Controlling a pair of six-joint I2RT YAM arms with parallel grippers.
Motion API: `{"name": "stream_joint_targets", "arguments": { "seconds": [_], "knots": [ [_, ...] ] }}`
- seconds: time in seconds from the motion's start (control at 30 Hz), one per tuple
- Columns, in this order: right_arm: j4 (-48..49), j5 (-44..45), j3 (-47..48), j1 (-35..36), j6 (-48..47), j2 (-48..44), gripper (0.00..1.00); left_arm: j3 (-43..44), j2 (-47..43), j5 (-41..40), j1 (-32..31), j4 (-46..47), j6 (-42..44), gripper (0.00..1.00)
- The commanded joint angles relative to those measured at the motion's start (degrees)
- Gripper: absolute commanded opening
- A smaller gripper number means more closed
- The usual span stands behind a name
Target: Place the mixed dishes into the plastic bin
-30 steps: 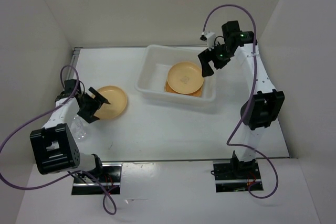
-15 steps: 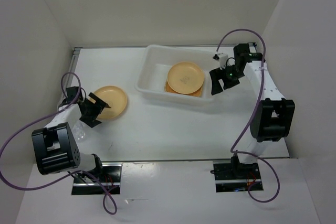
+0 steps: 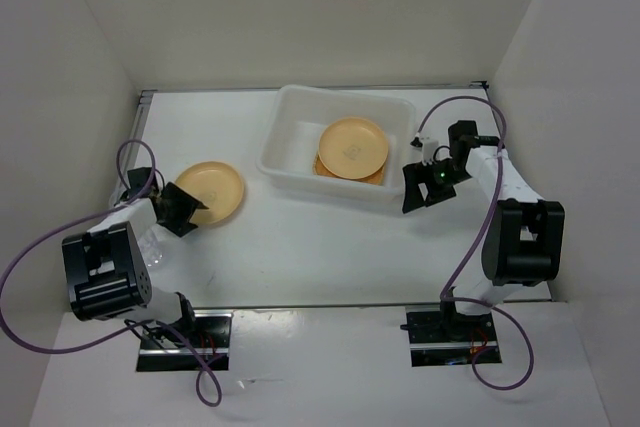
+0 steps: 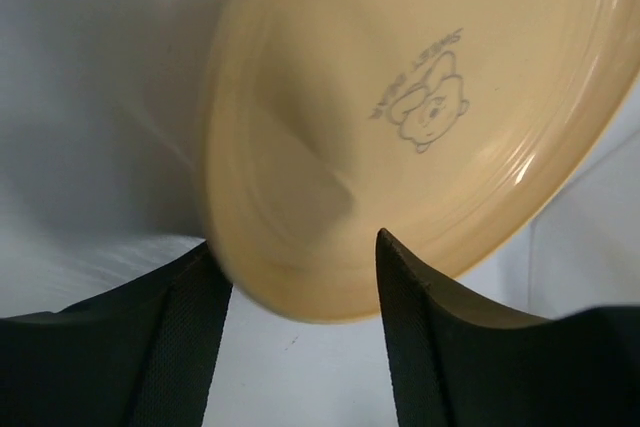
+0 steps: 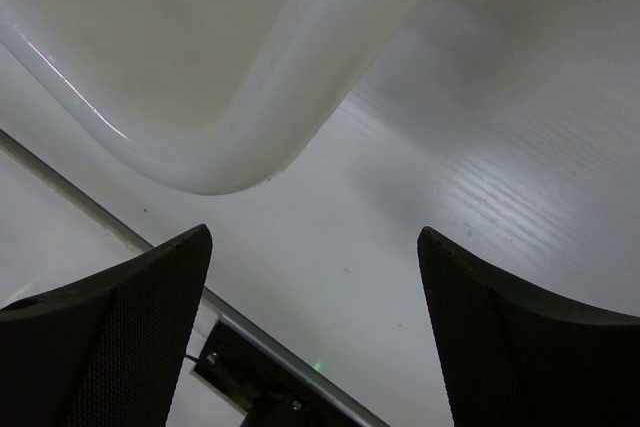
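The plastic bin (image 3: 283, 129) stands at the table's centre back. In it a round tan-yellow plate (image 3: 353, 146) lies on the woven tan plate (image 3: 373, 177). A second round plate (image 3: 213, 192) lies on the table at the left. My left gripper (image 3: 181, 209) is open at that plate's left rim. In the left wrist view the plate (image 4: 420, 97) fills the frame and its near rim sits between my open fingers (image 4: 190, 347). A clear cup (image 3: 151, 246) lies under the left arm. My right gripper (image 3: 421, 187) is open and empty, low beside the bin's right near corner (image 5: 250, 97).
White walls close in the table on the left, back and right. The table's near edge has a metal strip (image 5: 150, 247) that shows in the right wrist view. Both arm bases sit at the near edge.
My right gripper has come away from above the bin, moving right and down to its right near corner. My left gripper has shifted a little lower at the plate's rim.
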Motion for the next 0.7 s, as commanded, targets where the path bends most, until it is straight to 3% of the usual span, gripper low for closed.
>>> {"name": "stream_joint_targets", "arguments": {
  "seconds": [0.0,0.13,0.17,0.33,0.53,0.67],
  "knots": [
    [4.3,-2.3,0.1,-0.2,0.7,-1.5,0.88,-0.8,1.4,1.6,0.3,3.4,-0.2,0.63],
    [5.5,-2.3,-0.5,-0.2,1.3,-0.7,0.88,-0.2,2.0,2.2,0.3,4.5,-0.8,0.41],
    [6.2,-2.3,-0.5,-0.2,2.1,-0.7,0.88,0.4,2.0,2.7,0.3,4.5,-0.8,0.31],
    [6.2,-2.3,-0.5,-0.2,2.1,0.3,0.88,1.6,1.5,4.2,0.3,4.5,-0.2,0.01],
    [6.2,-2.3,-0.5,-0.2,2.1,0.3,0.88,5.6,-6.0,2.8,0.3,-0.4,-1.7,0.0],
    [6.2,-2.3,-0.5,-0.2,2.1,0.8,0.88,10.8,-6.0,-0.1,0.3,-6.8,-2.9,0.0]
  ]
}}
